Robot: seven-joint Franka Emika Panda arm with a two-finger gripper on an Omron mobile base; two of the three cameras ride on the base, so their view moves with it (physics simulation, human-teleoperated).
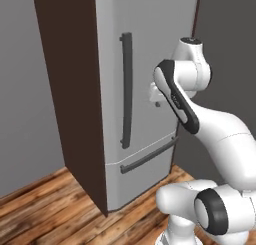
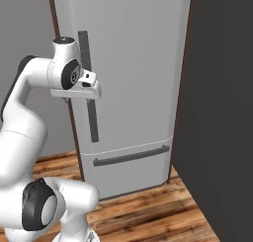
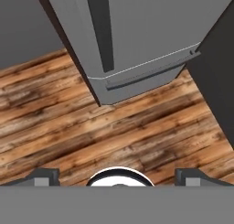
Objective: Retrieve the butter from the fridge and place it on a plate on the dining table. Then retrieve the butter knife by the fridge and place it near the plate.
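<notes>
Hanging wide and empty, gripper (image 3: 119,179) overlooks floor (image 3: 91,131) below closed fridge (image 3: 151,31).

Glossy white rounded arm segments, dark joint bands, black round caps; small dark fingers (image 3: 44,176).

fridge (image 1: 145,49) top: cut off at 12 o'clock in both base views
vertical handle (image 3: 101,26): upper end runs out at 12 o'clock in the hand view
fridge inside: hidden behind the closed door
gripper (image 3: 118,177): just the fingertips show, spread wide
</notes>
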